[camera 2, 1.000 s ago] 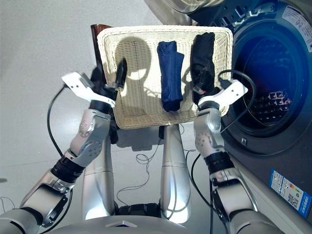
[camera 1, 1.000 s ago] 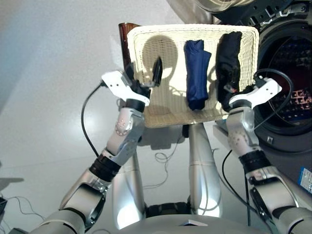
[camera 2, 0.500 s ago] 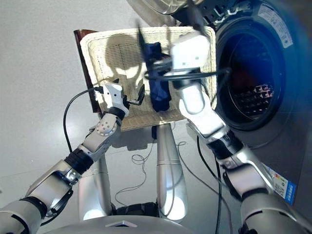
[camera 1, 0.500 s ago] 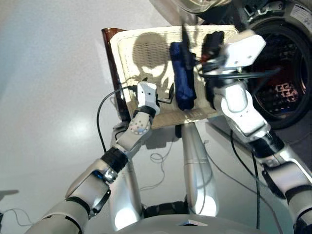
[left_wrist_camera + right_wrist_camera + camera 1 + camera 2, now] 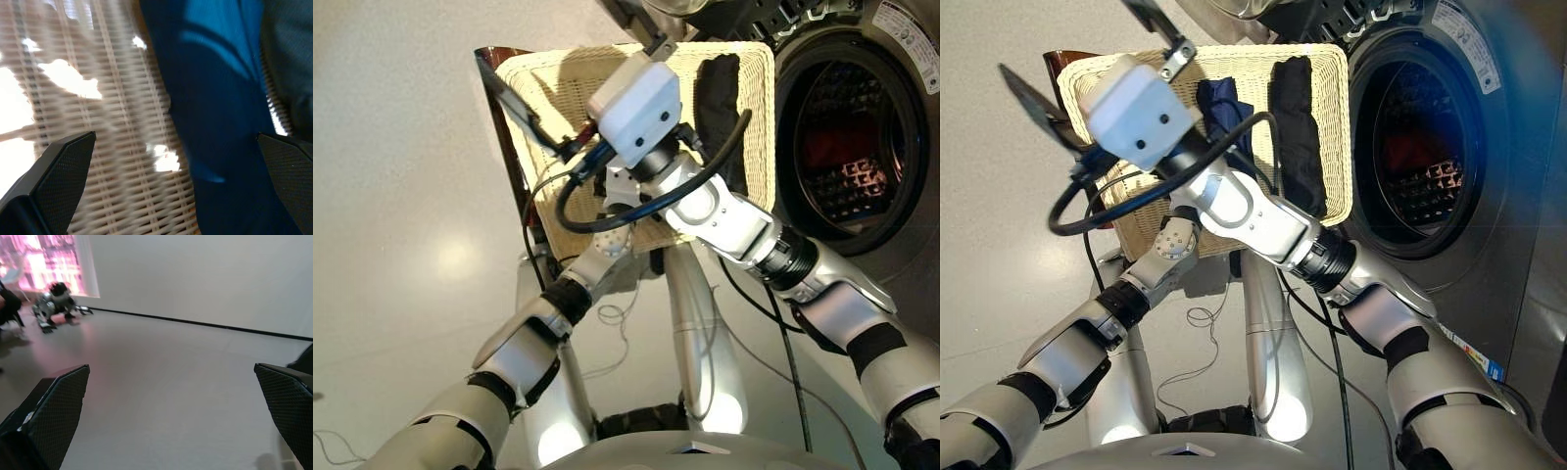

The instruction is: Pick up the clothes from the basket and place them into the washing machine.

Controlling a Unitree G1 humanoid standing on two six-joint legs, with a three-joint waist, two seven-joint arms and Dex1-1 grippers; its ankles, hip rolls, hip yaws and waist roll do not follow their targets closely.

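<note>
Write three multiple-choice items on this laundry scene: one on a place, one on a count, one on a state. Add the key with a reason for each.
1. Where does the navy blue cloth bundle lie?
A. in the cream-white woven wicker basket
B. in the drum
C. on the floor

2. How many cloth bundles show in the basket?
A. one
B. two
C. four

3. How does the right gripper stand?
A. shut on cloth
B. open and empty
C. inside the drum

Key: 1 A, the navy bundle rests on the weave beside the black cloth bundle. 2 B, only navy and black show there. 3 B, the right wrist view shows spread fingers with only floor between them.
</note>
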